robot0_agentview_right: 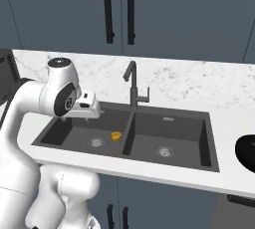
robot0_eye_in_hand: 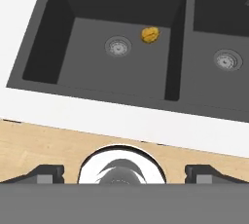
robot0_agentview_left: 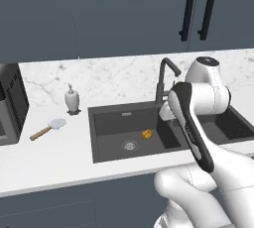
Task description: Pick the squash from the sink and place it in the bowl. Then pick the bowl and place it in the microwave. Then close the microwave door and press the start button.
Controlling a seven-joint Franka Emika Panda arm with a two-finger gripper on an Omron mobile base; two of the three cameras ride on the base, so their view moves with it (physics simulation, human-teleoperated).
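Pincer [robot0_eye_in_hand: 124, 173] first, as seen from the hand camera: we find its two dark fingertips spread wide at the bottom edge, with nothing between them, poised high above the near counter edge. The squash [robot0_eye_in_hand: 150, 34] lies on the floor of the left basin of the sink [robot0_eye_in_hand: 116, 99], just right of the round drain [robot0_eye_in_hand: 118, 46] and close to the wall dividing the basins.

Left base view: we see the squash [robot0_agentview_left: 146, 134] in the left basin, right of the drain [robot0_agentview_left: 130, 145], with the faucet [robot0_agentview_left: 166, 76] rising behind it and the arm's elbow to the right. A soap bottle [robot0_agentview_left: 72, 98] and a wooden-handled utensil [robot0_agentview_left: 48, 128] sit on the counter at left.

Right base view: we see the squash [robot0_agentview_right: 115, 135] near the divider, and the black bowl [robot0_agentview_right: 246, 152] far right on the counter, well apart.

We judge three risks. A descent too near the divider could strike a fingertip against it. The small rounded lump may roll or squirt free if pinched off-centre. The faucet may foul the wrist during the reach.
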